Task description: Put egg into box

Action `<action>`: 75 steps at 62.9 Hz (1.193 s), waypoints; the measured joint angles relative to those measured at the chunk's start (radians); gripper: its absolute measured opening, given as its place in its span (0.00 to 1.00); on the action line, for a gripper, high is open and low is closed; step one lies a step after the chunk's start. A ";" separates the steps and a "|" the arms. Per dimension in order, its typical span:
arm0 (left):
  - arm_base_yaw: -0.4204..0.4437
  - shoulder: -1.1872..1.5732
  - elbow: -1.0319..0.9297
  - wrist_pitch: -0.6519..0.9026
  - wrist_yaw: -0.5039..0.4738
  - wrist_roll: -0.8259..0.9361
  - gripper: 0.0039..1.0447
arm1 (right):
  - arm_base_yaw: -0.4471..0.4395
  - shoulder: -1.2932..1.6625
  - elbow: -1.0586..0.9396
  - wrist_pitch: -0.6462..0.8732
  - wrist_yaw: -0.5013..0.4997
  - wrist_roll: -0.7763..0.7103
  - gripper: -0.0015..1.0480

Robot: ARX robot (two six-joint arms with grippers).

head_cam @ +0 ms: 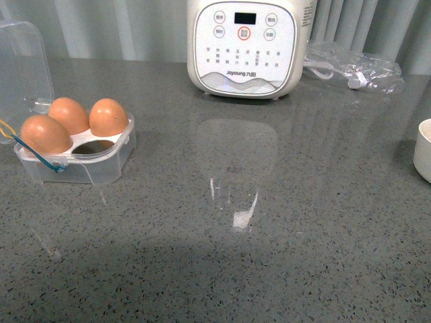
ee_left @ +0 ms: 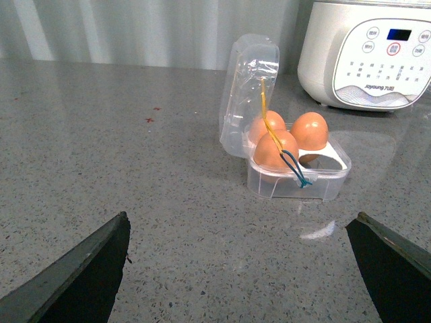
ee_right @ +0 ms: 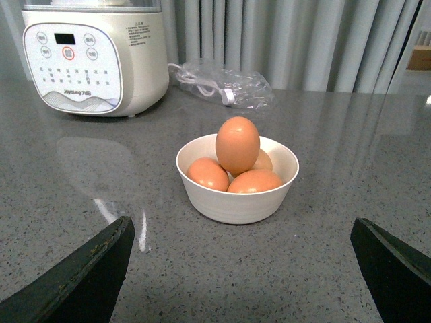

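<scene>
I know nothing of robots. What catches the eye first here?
The clear box at the left of the table, lid open, holds three brown eggs and one empty hole. A white cooker stands at the back. The right wrist view shows a white bowl of eggs, one egg perched upright on top.

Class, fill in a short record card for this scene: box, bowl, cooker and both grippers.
Box: clear plastic four-egg case, lid open, three seated brown eggs, one hole free
Bowl: round white bowl with orange-brown egg upright atop three more eggs
Cooker: white electric cooker at the back of the grey speckled table
Left gripper: jaws open, nothing held
Right gripper: jaws open, nothing held
</scene>
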 joint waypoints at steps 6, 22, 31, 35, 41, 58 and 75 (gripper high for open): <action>0.000 0.000 0.000 0.000 0.000 0.000 0.94 | 0.000 0.000 0.000 0.000 0.000 0.000 0.93; 0.000 0.000 0.000 0.000 0.000 0.000 0.94 | 0.000 0.000 0.000 -0.001 0.003 0.000 0.93; 0.000 0.000 0.000 0.000 -0.001 0.000 0.94 | 0.041 0.075 0.027 -0.031 0.140 0.006 0.93; 0.000 0.000 0.000 0.000 0.000 0.000 0.94 | 0.036 0.120 0.039 0.021 0.122 0.001 0.93; 0.000 0.000 0.000 0.000 -0.001 0.000 0.94 | -0.015 0.244 0.081 0.163 0.057 -0.014 0.93; 0.000 0.000 0.000 0.000 0.000 0.000 0.94 | -0.133 0.729 0.268 0.492 -0.079 -0.018 0.93; 0.000 0.000 0.000 0.000 0.000 0.000 0.94 | -0.137 1.137 0.566 0.430 -0.155 0.076 0.93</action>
